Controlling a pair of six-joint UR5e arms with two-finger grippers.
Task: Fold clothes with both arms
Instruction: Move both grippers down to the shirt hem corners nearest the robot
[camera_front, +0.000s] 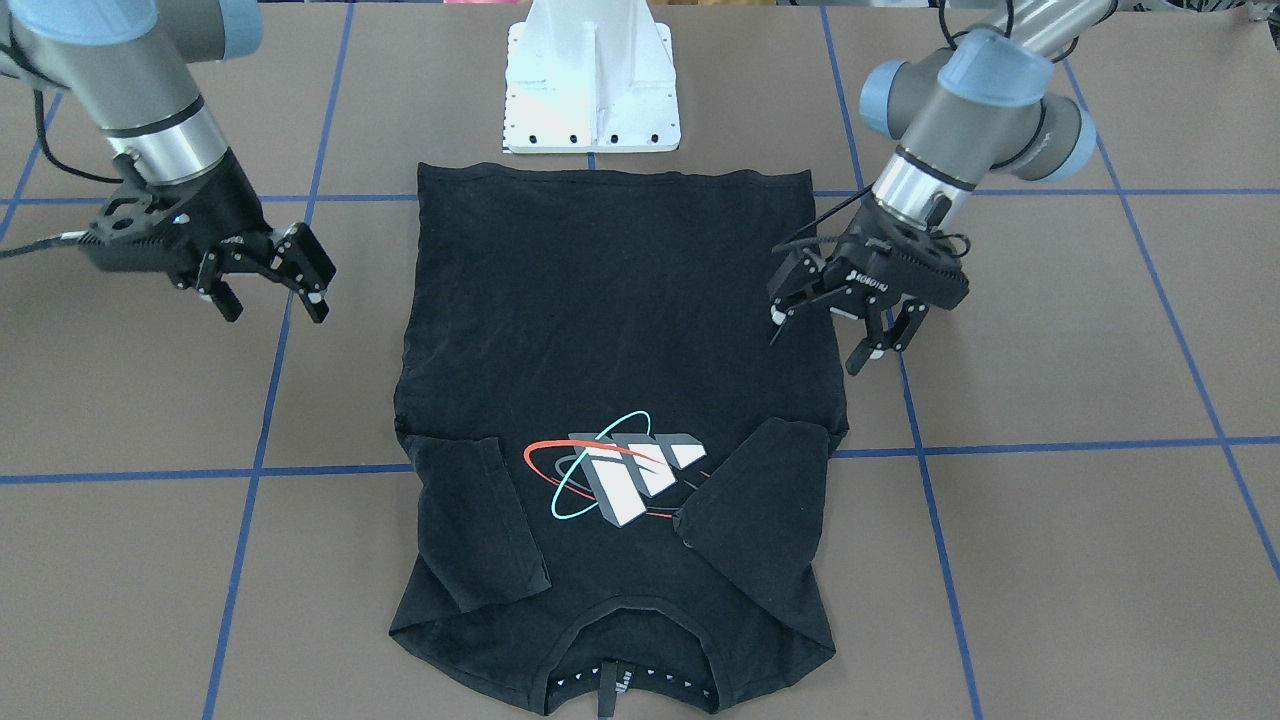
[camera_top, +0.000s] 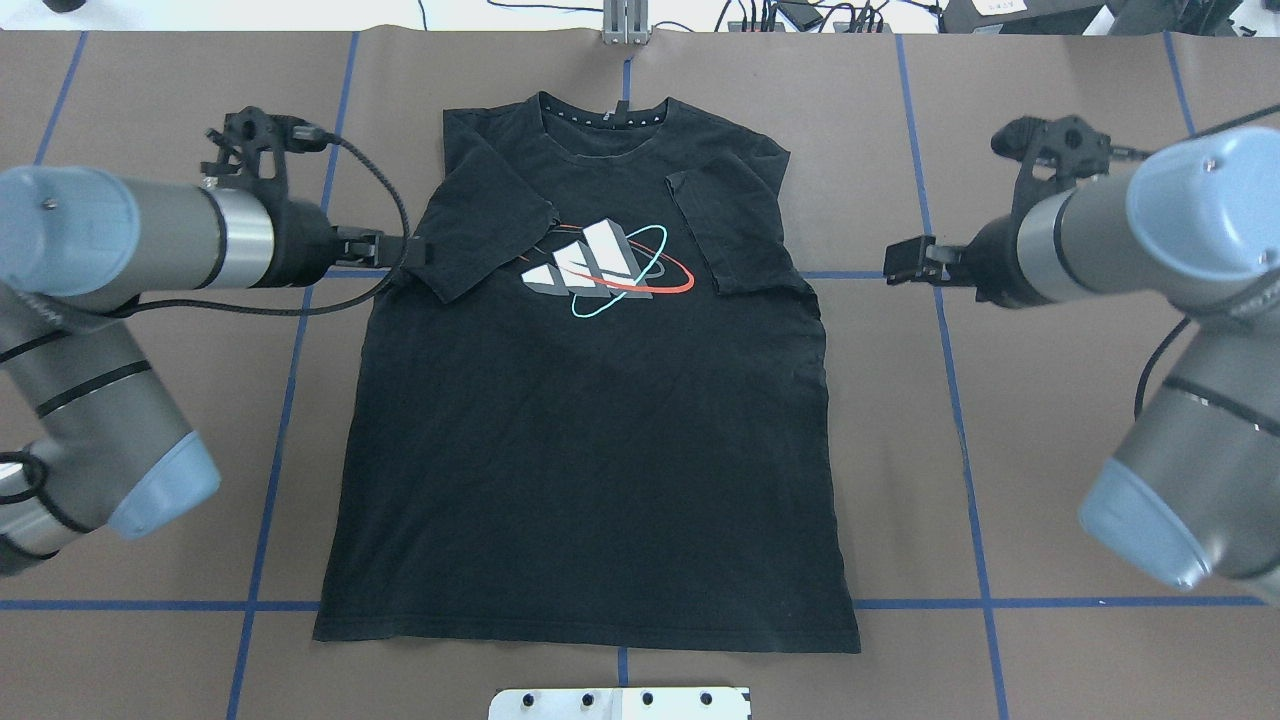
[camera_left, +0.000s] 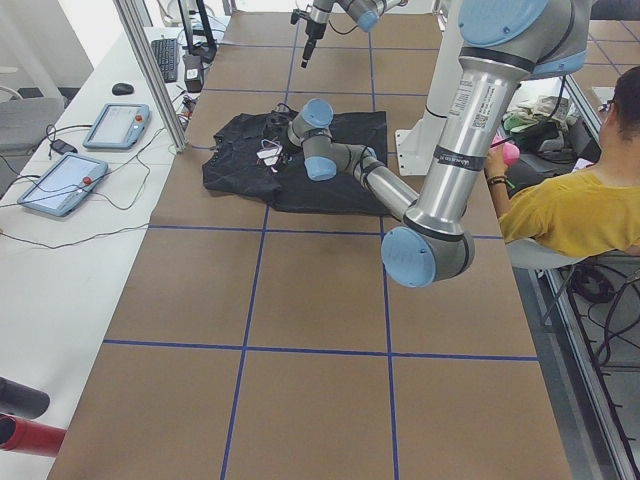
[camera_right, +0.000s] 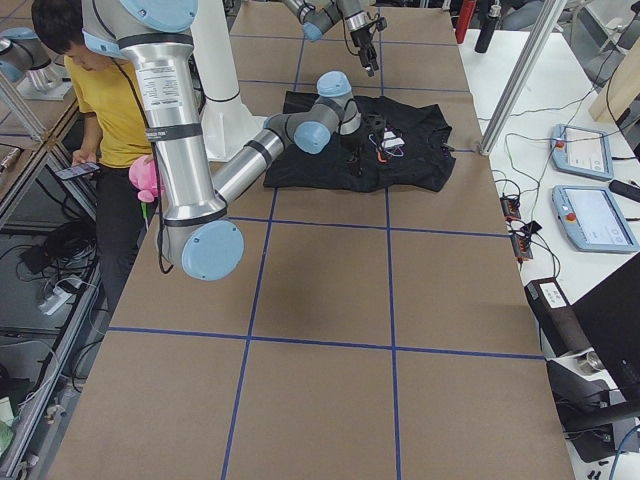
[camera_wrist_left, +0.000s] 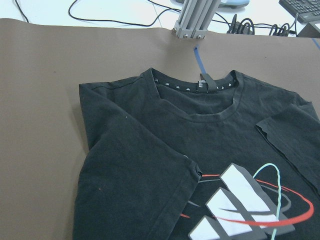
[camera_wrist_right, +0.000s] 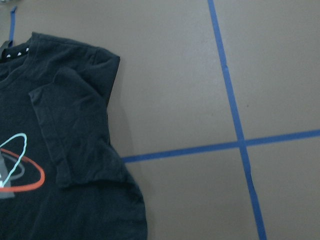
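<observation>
In the front-facing view, the collar (camera_front: 635, 608) of the black T-shirt (camera_front: 600, 300) is seen nearest, at the bottom centre of the frame. The garment is spread flat on the brown table (camera_front: 1050, 400), print upward and roughly centred. This layout is judged to put each side within reach of one arm.

Just beyond the collar, the sleeve at lower left (camera_front: 480, 520) and the sleeve at lower right (camera_front: 755, 500) are laid inward over the chest. The right one overlaps the edge of the three-bar graphic (camera_front: 630, 475). With both sleeves tucked in, the outline is narrowed to a rough rectangle, so the sleeve step is judged done and a fold of the body is judged next.

Farther up, at mid-height, the grippers are held on either side of the shirt. The left gripper (camera_front: 820, 340), at the frame's right, is seen with its jaws spread and nothing between them, poised at the shirt's side edge. Contact with the cloth is not made. The right gripper (camera_front: 270, 300), at the frame's left, is likewise spread and empty, and is held over bare table well apart from the cloth. This flanking pose is judged a readiness for a paired grasp.

Farthest, the hem (camera_front: 610, 172) is laid straight just below the white pedestal (camera_front: 592, 80) at top centre.
</observation>
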